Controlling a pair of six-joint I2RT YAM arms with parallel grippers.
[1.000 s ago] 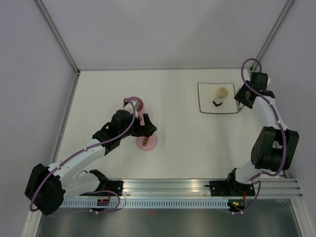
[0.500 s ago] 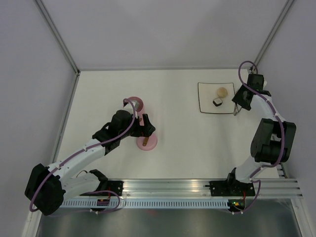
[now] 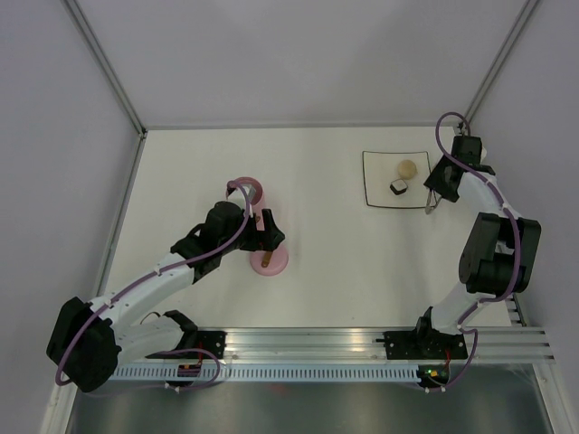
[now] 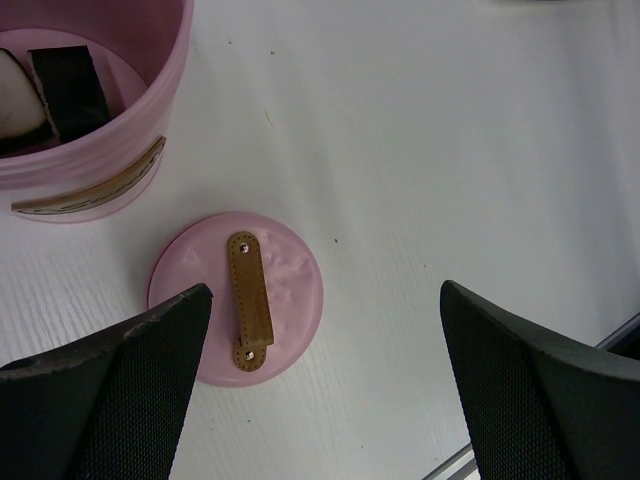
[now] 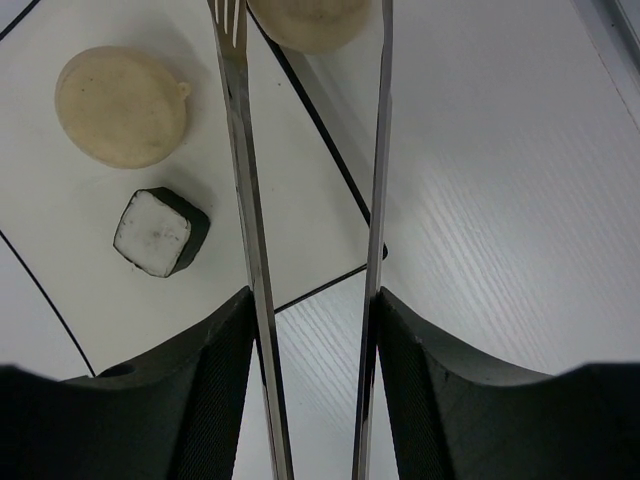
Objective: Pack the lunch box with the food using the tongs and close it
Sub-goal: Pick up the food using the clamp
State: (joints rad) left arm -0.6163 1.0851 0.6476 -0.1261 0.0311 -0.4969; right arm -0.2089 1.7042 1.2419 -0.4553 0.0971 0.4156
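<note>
The pink lunch box [image 3: 251,192] stands open, and the left wrist view shows a white-and-black piece [image 4: 60,85] inside the tub [image 4: 100,140]. Its lid [image 4: 236,296] lies flat on the table beside it, brown handle up. My left gripper [image 4: 325,385] hovers open over the lid [image 3: 270,262]. My right gripper [image 5: 314,300] holds the tongs [image 5: 245,200] at the plate's right edge [image 3: 429,203]. A beige ball [image 5: 122,105] and a cube [image 5: 160,232] lie on the plate. Another beige ball [image 5: 310,20] sits between the tong tips.
The white square plate [image 3: 375,167] with a dark edge sits at the back right, its near corner under the tongs [image 5: 60,200]. The cell's walls close in behind and to the right of my right arm. An aluminium rail runs along the near edge.
My right gripper has shifted slightly left with the tongs, toward the plate's right edge. The left arm, tub and lid have not moved.
</note>
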